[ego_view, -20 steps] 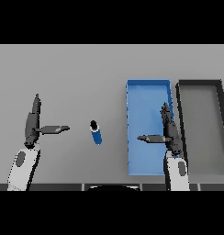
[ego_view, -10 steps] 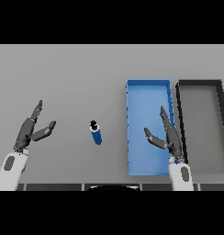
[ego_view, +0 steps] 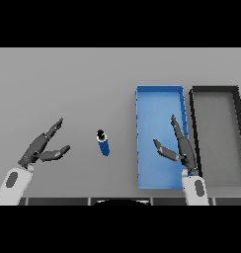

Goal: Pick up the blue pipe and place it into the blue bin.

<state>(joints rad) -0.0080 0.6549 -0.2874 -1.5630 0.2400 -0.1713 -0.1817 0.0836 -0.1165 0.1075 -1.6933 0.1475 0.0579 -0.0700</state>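
A short blue pipe (ego_view: 103,144) with a dark end cap lies on the grey table, left of the blue bin (ego_view: 144,179). My left hand (ego_view: 39,149) hovers open at the lower left, well to the left of the pipe, fingers stretched toward the upper right. My right hand (ego_view: 183,148) is open over the near right part of the blue bin, fingers pointing away from me and thumb out to the left. Neither hand touches the pipe.
A black bin (ego_view: 194,123) stands directly right of the blue bin, their long sides almost touching. The table's near edge runs just below both bins and my forearms.
My left hand has tilted its fingers inward. My right hand has lowered slightly and leaned left over the blue bin. The pipe has stayed in place.
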